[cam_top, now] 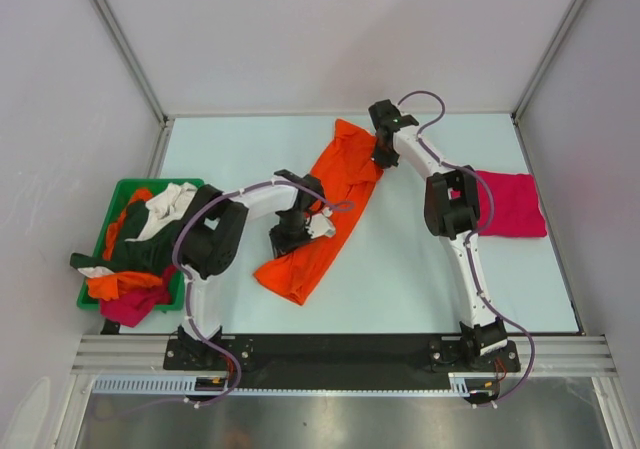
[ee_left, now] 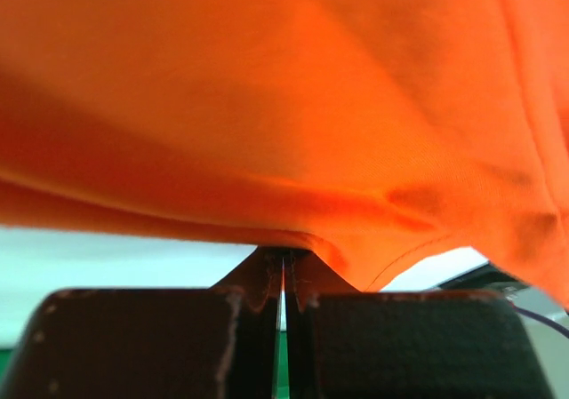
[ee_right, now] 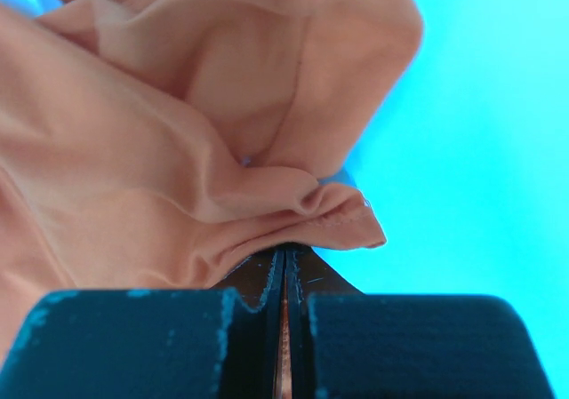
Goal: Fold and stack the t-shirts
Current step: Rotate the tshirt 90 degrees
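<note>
Left wrist view: dark pads (ee_left: 133, 346) of my left jaws fill the bottom of frame. They are pressed together, with a fold of the orange t-shirt (ee_left: 284, 106) pinched between them. The cloth drapes across the whole upper frame.

Right wrist view: pads (ee_right: 124, 346) of my right jaws likewise closed, on a hemmed corner of the same shirt.

Top view: the shirt runs as one long band over the tabletop (cam_top: 250, 149), from upper centre down to lower left of centre. Right jaws hold the upper end, left jaws the left edge near the lower end. The lower end trails free, nearer my left arm. I judge the next move turns on that diagonal.

Magenta t-shirt (cam_top: 510, 204) lies flat at right of frame, well apart.
</note>
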{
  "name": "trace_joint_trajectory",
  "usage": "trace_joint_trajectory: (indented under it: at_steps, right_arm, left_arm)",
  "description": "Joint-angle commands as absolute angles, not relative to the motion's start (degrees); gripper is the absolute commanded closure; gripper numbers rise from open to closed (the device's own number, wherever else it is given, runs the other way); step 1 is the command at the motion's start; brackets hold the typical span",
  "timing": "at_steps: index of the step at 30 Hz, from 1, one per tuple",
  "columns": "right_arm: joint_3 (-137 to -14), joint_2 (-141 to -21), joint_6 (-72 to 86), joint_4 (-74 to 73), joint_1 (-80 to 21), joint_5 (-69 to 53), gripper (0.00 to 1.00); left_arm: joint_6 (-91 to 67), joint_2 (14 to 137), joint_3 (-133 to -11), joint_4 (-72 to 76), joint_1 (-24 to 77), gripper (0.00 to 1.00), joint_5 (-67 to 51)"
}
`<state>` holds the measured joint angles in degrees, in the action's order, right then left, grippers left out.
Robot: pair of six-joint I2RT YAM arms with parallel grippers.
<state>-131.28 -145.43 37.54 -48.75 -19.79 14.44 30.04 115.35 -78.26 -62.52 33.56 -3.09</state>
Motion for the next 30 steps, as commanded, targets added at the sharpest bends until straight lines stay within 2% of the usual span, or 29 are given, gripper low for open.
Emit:
trace_joint_trajectory:
  at_steps: [1,8,17,20,24,26,27,30]
  right_arm:
    - [-133.2,-147.7,36.5,-48.8,-21.4,12.1,1.0]
    - [-136.0,-149.7,36.7,-48.8,-24.2,8.0,1.0]
    - [-135.4,-149.7,36.5,-48.3,-26.2,6.4,1.0]
    - [-131.0,-146.0,36.6,-46.6,-25.2,8.7,1.0]
    - [-118.9,-136.9,37.6,-38.5,-22.3,10.8,1.0]
    - [-114.6,-132.2,37.4,-37.1,-20.6,12.5,1.0]
    - [-113.6,-130.8,36.1,-35.6,-20.3,13.0,1.0]
    - [-110.1,-125.5,33.0,-32.9,-20.2,16.3,0.79]
  left_arm:
    - [30.2,113.3,-77.0,-64.0,38.1,1.0,-11.6]
    - [29.7,112.2,-77.3,-64.3,47.5,1.0,-13.9]
    - [27.9,116.7,-83.4,-64.7,52.3,1.0,-15.0]
    - [27.6,116.4,-84.4,-64.0,52.1,1.0,-12.2]
    - [27.3,112.9,-84.5,-63.5,48.7,1.0,-11.1]
    - [26.7,111.7,-85.8,-64.5,44.9,0.94,-11.2]
    - [26.5,110.7,-87.2,-65.6,43.5,0.85,-11.4]
    - [26.3,107.4,-90.3,-67.2,38.1,0.73,-12.7]
